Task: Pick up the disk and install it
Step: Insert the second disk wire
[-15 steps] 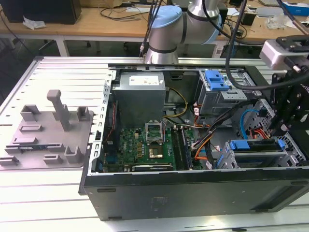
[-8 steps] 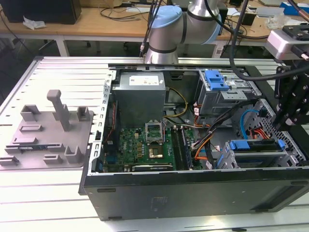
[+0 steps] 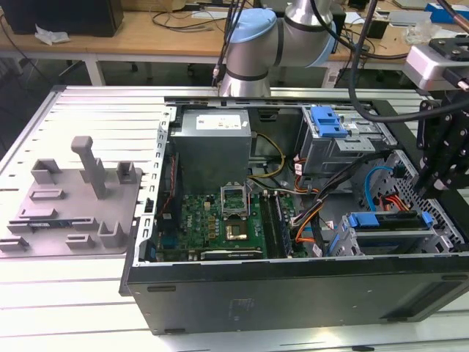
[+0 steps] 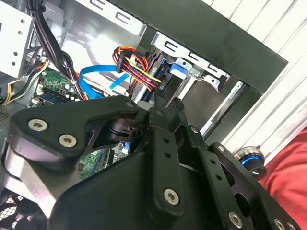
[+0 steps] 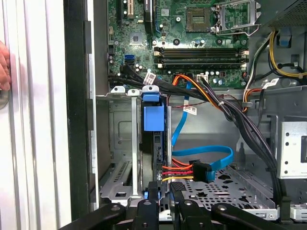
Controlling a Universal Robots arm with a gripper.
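The disk [image 3: 387, 221], with its bright blue carrier frame, sits on edge in a slot of the drive cage [image 3: 440, 235] at the open computer case's corner on the exterior view's right. Both wrist views show the disk [image 5: 154, 143] [image 4: 176, 68] upright between the cage's metal walls. My gripper [image 3: 423, 192] hangs just above the cage. Its black fingers stand close together in line with the disk's near end, and the gripper [image 5: 164, 192] [image 4: 168, 106] is partly open with nothing between them.
Blue, red, yellow and orange cables [image 5: 201, 163] run beside the disk. The case also holds a grey power supply box [image 3: 212, 143], a motherboard [image 3: 220, 220] and an upper bay with a blue latch tab [image 3: 327, 121]. A grey fixture plate [image 3: 73, 198] lies outside. A person's hand [image 5: 4, 64] rests beside the case.
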